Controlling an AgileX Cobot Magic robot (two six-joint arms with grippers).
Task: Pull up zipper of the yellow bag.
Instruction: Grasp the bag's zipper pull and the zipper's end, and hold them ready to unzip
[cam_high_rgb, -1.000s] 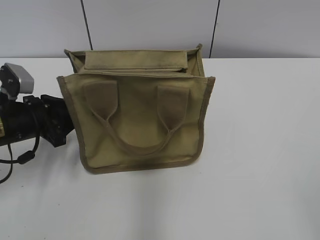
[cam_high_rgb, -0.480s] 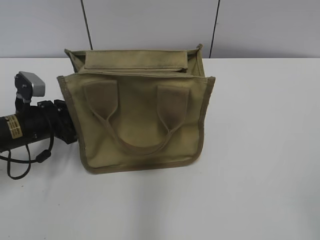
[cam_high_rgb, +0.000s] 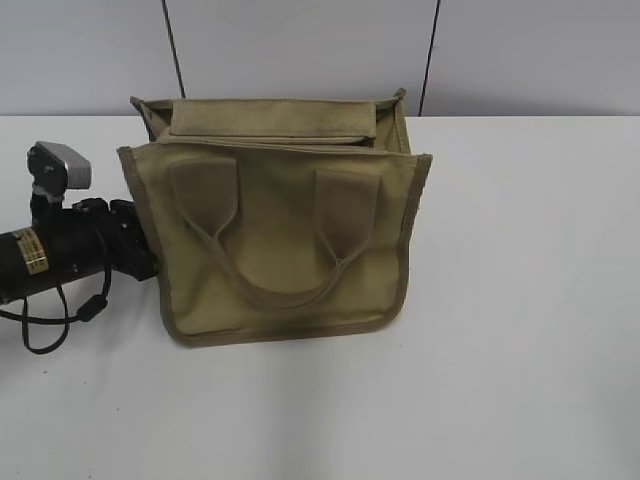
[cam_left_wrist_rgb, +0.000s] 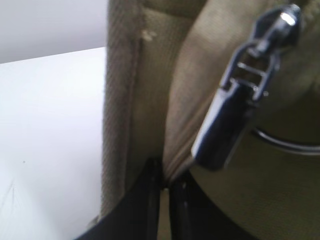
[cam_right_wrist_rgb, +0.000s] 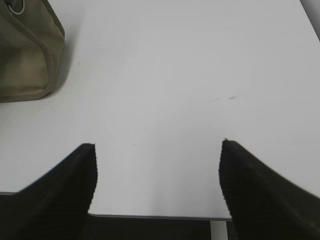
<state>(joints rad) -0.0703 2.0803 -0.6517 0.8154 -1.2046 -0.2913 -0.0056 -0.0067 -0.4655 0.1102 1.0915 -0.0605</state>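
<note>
While the yellow bag (cam_high_rgb: 280, 235) stands upright on the white worktop (cam_high_rgb: 520, 300), its long axis across the exterior view, the left gripper (cam_left_wrist_rgb: 166, 186) has its fingers nearly closed on a fabric fold beside the silvery zipper (cam_left_wrist_rgb: 240, 95) pull; the right gripper (cam_right_wrist_rgb: 157, 182) hangs wide open, empty.

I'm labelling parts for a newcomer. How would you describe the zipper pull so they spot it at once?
Find the yellow bag on the white table. At its left side, where the left gripper pinches the fabric, hangs the zipper pull: shiny silvery metal against dull khaki cloth.
</note>
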